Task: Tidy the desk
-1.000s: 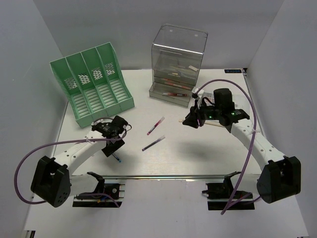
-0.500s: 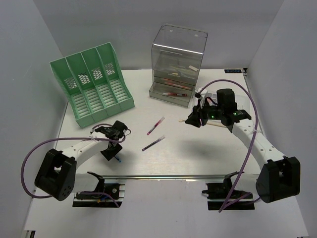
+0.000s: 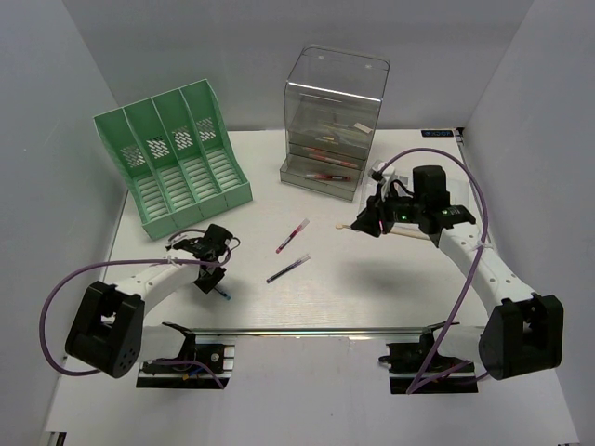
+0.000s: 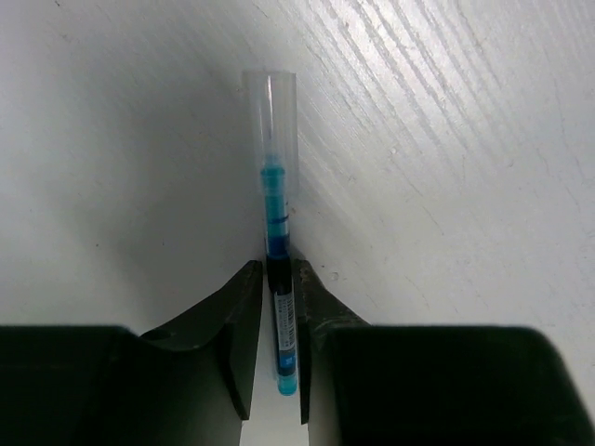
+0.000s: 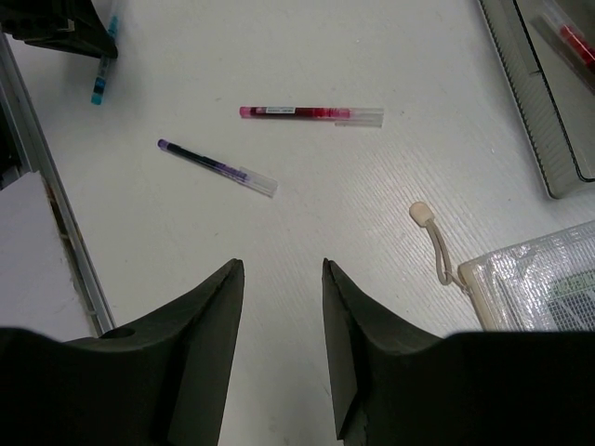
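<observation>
The left gripper (image 4: 277,279) is seen closed narrowly on a blue pen (image 4: 277,232). The pen's dark barrel is pinched between the two fingers, and its blue section and clear cap are left projecting beyond the fingertips. This gripper is held low over the near left part of the desk (image 3: 372,288). Whether the pen is lifted clear of the surface cannot be told.

The right gripper (image 5: 279,269) is held partly open, with nothing between its fingers, above the right middle of the desk. Between the two grippers, near the centre, a purple pen (image 5: 216,167) and a pink pen (image 5: 311,113) are laid flat, close together but not touching. To the right of them a beige toggle (image 5: 421,214) on a cord is seen, joined to a clear pouch (image 5: 535,279) lying under the right arm.

At the far left a green file rack (image 3: 172,167) is stood, and at the far centre a clear drawer box (image 3: 333,125), with pens visible inside it.

The desk itself is spread white beneath both arms. It is bordered by a silver rail (image 3: 316,330) along its near edge and enclosed by grey walls (image 3: 56,111) at left, right and far.
</observation>
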